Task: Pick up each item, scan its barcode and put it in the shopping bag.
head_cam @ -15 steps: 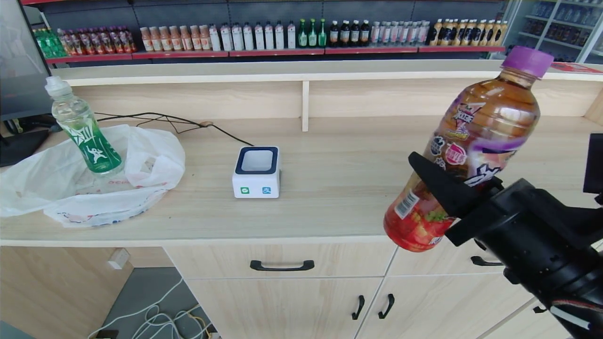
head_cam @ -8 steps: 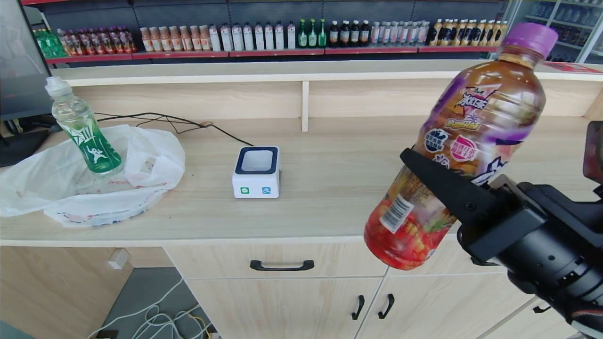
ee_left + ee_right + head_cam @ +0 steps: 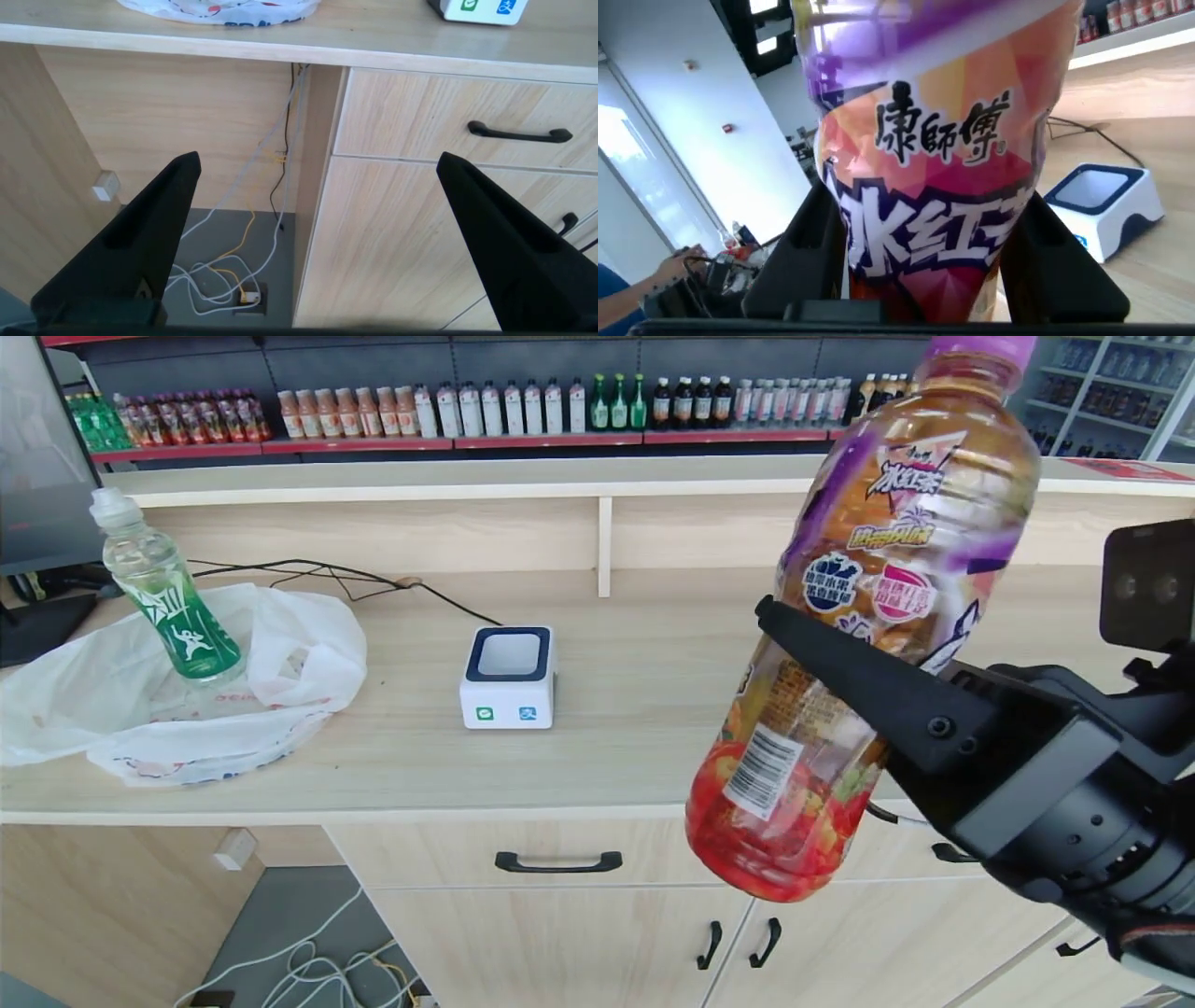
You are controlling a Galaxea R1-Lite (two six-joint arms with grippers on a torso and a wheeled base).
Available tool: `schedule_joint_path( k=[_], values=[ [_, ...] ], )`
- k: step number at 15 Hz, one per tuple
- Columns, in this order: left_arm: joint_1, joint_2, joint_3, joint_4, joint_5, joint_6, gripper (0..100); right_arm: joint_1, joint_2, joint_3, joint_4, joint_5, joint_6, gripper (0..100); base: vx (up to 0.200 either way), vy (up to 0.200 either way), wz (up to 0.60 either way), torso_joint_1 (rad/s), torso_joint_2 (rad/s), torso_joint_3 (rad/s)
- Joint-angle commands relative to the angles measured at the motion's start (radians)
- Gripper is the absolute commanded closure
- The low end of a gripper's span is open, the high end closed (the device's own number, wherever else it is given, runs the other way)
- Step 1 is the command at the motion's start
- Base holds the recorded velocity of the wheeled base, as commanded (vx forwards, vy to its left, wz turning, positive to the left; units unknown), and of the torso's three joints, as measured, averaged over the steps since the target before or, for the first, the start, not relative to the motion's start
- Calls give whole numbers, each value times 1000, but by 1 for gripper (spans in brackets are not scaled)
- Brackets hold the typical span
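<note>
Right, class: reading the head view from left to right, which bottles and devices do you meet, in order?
green-labelled bottle → barcode scanner → purple-capped tea bottle

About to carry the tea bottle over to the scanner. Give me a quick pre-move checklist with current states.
1. Grip: right jaws shut on tea bottle, held off the counter: ok.
2. Barcode aimed at scanner: not ok, it faces the head camera.
3. Scanner window uncovered, facing up: ok.
4. Counter between tea bottle and scanner bare: ok.
5. Left jaws open, low by the cabinet, out of the way: ok.
6. Bag mouth open: cannot tell; green bottle stands on it.
</note>
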Motion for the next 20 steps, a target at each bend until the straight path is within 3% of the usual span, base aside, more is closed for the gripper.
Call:
schedule_joint_path(
  k=[1, 6, 9, 20],
  values=[
    [0, 0, 0, 0, 0, 0, 0, 11, 7, -40, -2, 5, 43, 100, 0, 0, 0, 0, 0, 0],
    [0, 0, 0, 0, 0, 0, 0, 36, -15, -65, -2, 74, 115, 100, 0, 0, 0, 0, 0, 0],
    [0, 0, 0, 0, 0, 0, 0, 37, -20, -85, -2, 169, 106, 100, 0, 0, 0, 0, 0, 0],
    [0, 0, 0, 0, 0, 0, 0, 37, -23, -94, -2, 204, 110, 100, 0, 0, 0, 0, 0, 0]
  ],
)
